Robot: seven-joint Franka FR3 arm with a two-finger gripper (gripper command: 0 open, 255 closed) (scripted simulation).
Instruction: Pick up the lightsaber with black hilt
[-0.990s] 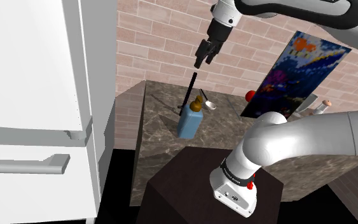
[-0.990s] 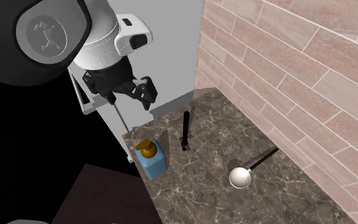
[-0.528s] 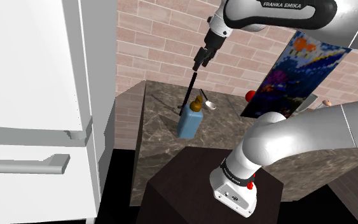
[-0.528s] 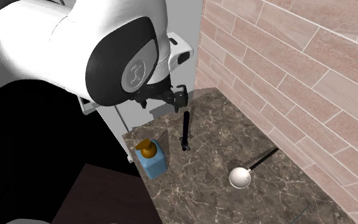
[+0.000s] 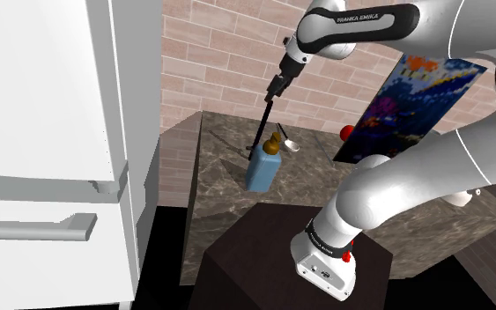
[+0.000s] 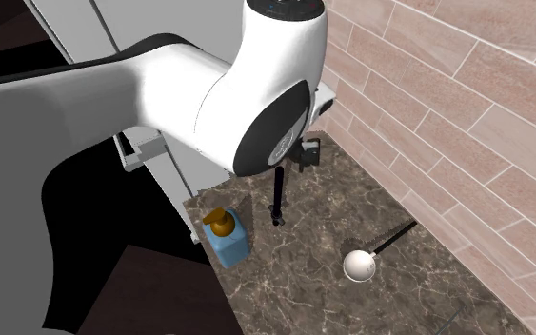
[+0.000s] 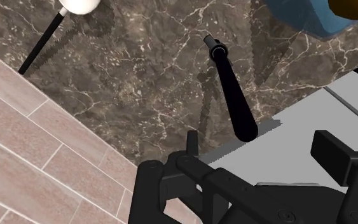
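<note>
now that the gripper (image 5: 276, 86) has sunk to the top end of the lightsaber (image 5: 264, 128), standing on end on the marble counter (image 5: 224, 163) beside the blue bottle (image 5: 263, 170), its jaws stay wide apart, empty; closing them looks next

The one legible marking is the brand name "FRANKA EMIKA", in small white capitals. It stands on the dark band (image 5: 360, 16) of the white robot arm (image 5: 431, 176), on the link that crosses the top of the shoulder view, and runs lengthwise along that link. In the second exterior view, a small pale emblem sits on the dark oval joint cap (image 6: 277, 133); it is too small to read.
</note>
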